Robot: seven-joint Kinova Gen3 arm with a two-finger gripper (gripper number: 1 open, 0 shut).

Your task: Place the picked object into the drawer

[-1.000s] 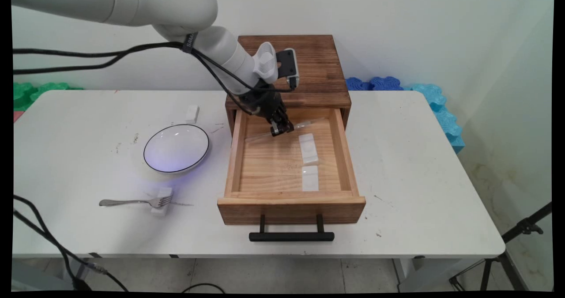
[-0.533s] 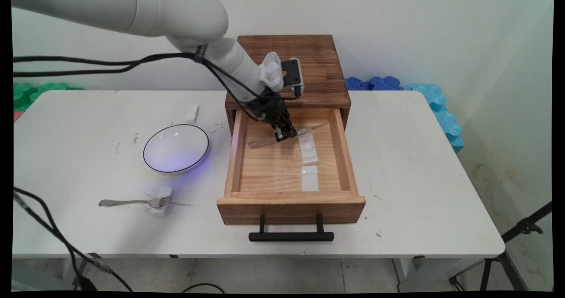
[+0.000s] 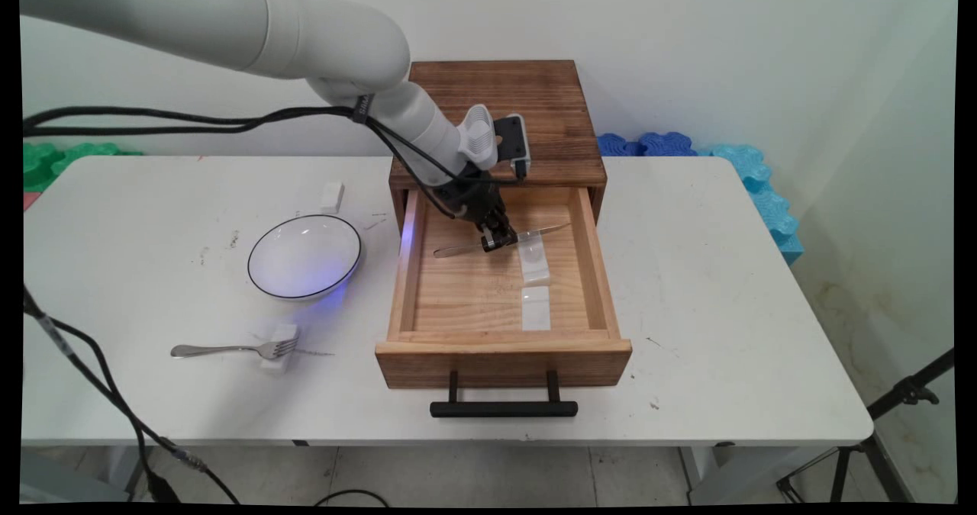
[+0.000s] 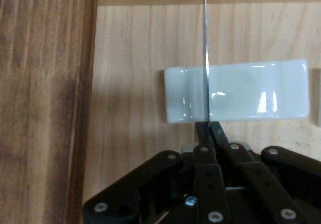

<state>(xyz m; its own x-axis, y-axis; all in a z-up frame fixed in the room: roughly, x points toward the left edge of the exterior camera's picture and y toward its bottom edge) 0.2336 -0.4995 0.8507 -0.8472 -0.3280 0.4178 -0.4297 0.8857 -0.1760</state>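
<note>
Gripper [image 3: 492, 243]: black, two fingers, clenched on a knife [image 3: 534, 233], seen in the hand view [image 4: 209, 129] pinching the blade edge-on.

Knife: metal table knife, held roughly level inside the open drawer [image 3: 603, 271], above its floor in the far half. Its blade points toward the drawer's right wall and its handle toward the left wall. In the hand view the blade [image 4: 205, 48] crosses over the far rest.

Drawer: light wood, pulled out toward the near table edge from a dark wooden cabinet [image 3: 534, 103]; black bar handle [image 3: 504, 408] on its front.

Far rest [image 3: 533, 257]: white ceramic block on the drawer floor, right of centre, directly below the blade; also in the hand view [image 4: 251, 96].

Near rest [image 3: 535, 307]: a second white block on the drawer floor, just nearer the drawer front, apart from the first.

Bowl [image 3: 304, 256]: white with dark rim, on the table [image 3: 725, 309], left of the drawer.

Fork [image 3: 229, 349]: left of the drawer's front corner, tines on a small white block [image 3: 278, 347].

Small white piece [image 3: 332, 197]: beyond the bowl, left of the cabinet.
</note>
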